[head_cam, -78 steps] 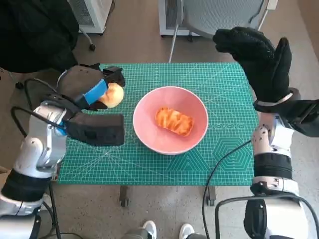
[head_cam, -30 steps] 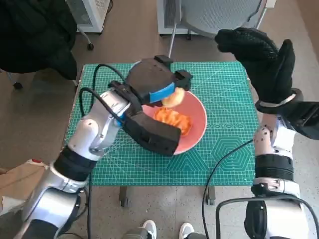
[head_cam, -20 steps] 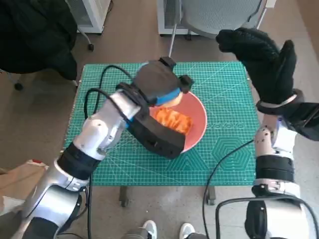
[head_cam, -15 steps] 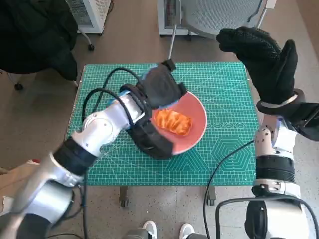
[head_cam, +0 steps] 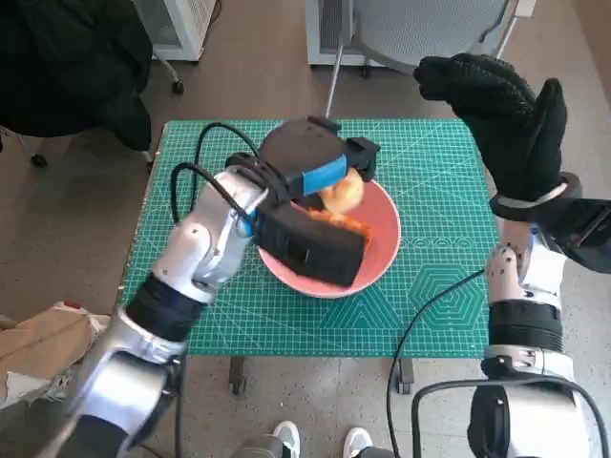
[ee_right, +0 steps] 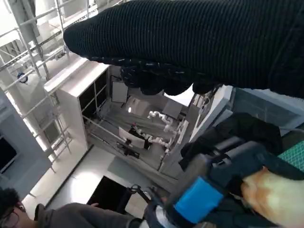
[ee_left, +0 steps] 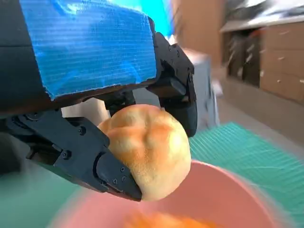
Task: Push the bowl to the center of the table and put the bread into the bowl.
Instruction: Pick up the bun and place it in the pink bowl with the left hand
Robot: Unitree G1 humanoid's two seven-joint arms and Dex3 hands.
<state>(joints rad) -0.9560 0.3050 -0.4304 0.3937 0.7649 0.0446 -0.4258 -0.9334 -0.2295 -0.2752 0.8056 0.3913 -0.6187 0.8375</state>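
Left forearm pale and jointed, black cables looped along it, reaching in over a green gridded cutting mat (head_cam: 434,286) that covers the worktop. Left hand (head_cam: 307,170): hard black shell, band of glossy blue tape across its back, poised above the far rim of a smooth, round pink bowl (head_cam: 382,250). Its fingers (ee_left: 97,159) are closed round a round golden-brown bread roll (head_cam: 342,194); the left wrist view shows the roll, domed and lightly creased with a matt crust, clamped between black fingers on either side and hanging just above the bowl's pink inside, not touching it. Bowl sits about mid-mat, partly hidden under the black forearm casing. Inside the bowl, a second piece: an orange-glazed, ridged pastry (head_cam: 349,225), only an edge of it showing beside the casing. Further right, bare mat printed with fine white lines and a hexagon figure. Right hand (head_cam: 511,119): black knitted glove, ribbed weave, raised well above the worktop's right edge, fingers apart, nothing in its grasp. Right forearm pale with dark bands.
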